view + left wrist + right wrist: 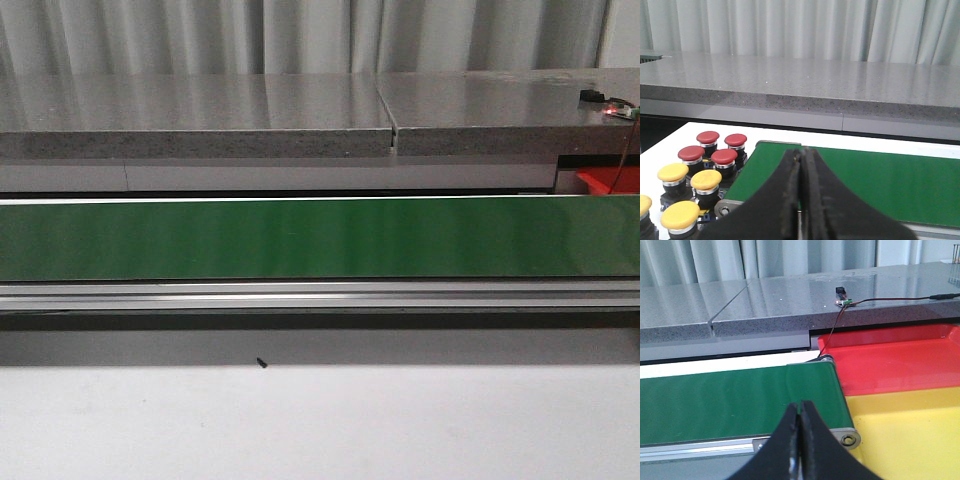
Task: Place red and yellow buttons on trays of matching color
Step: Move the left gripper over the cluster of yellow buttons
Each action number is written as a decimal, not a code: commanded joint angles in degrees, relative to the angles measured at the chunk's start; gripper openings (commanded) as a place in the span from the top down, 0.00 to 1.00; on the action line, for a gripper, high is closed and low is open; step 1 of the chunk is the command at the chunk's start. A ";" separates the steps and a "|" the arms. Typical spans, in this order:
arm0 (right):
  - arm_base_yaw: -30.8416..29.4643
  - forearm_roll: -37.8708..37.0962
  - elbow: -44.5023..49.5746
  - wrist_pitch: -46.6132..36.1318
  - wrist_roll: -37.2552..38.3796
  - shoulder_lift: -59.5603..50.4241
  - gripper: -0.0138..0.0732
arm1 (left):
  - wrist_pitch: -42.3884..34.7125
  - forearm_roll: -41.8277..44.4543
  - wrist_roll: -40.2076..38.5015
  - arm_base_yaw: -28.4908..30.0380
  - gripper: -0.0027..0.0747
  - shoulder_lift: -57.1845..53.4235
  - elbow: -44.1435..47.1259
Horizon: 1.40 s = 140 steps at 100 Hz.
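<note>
In the left wrist view, several red buttons (724,156) and several yellow buttons (705,180) stand in a cluster beside the end of the green conveyor belt (880,180). My left gripper (801,152) is shut and empty, over the belt's end, to the right of the buttons. In the right wrist view, the red tray (900,362) and the yellow tray (910,435) lie side by side past the belt's other end (740,397). My right gripper (800,405) is shut with nothing in it, above the belt's near edge. Neither gripper shows in the front view.
The green belt (320,238) runs across the front view with an aluminium rail (320,295) along its near side. Behind it stands a grey stone counter (300,115). A small circuit board with a wire (842,302) lies on the counter above the red tray (606,182).
</note>
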 commanded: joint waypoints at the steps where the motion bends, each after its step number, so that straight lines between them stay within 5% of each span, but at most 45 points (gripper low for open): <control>1: -0.31 -0.69 -0.81 -4.45 -0.05 -1.22 0.92 | -4.33 -0.48 -0.36 0.07 0.99 -1.93 2.39; 92: -0.31 -0.69 -0.81 -4.45 -0.05 -1.22 0.92 | -4.22 -0.73 -0.36 0.07 0.99 -1.93 2.10; 140: -0.31 -0.69 -0.81 -4.45 -0.05 -1.22 0.92 | 19.21 -2.68 -0.36 0.07 0.99 4.17 -17.97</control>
